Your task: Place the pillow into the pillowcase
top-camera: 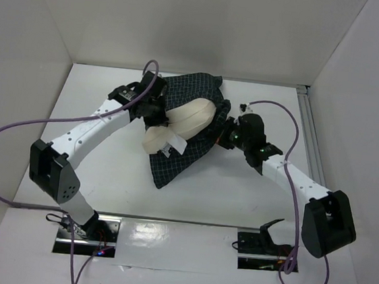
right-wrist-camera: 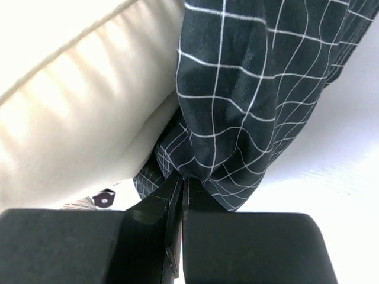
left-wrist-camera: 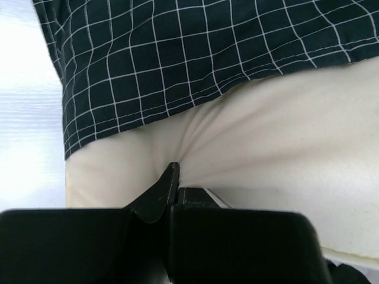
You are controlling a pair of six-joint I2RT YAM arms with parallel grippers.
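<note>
The cream pillow (top-camera: 181, 124) is held up above the table's middle, its far part inside the dark checked pillowcase (top-camera: 186, 156), its near end and small white tag showing. My left gripper (top-camera: 157, 115) is shut on a pinch of the pillow (left-wrist-camera: 237, 142) at its left side, just below the pillowcase hem (left-wrist-camera: 148, 71). My right gripper (top-camera: 223, 133) is shut on the pillowcase edge (right-wrist-camera: 237, 118) at the pillow's right side, with the pillow (right-wrist-camera: 77, 100) beside it.
White walls enclose the table on the left, back and right. A metal rail (top-camera: 311, 141) runs along the right edge. Both arm bases (top-camera: 166, 238) stand at the near edge. A purple cable (top-camera: 14, 130) loops on the left.
</note>
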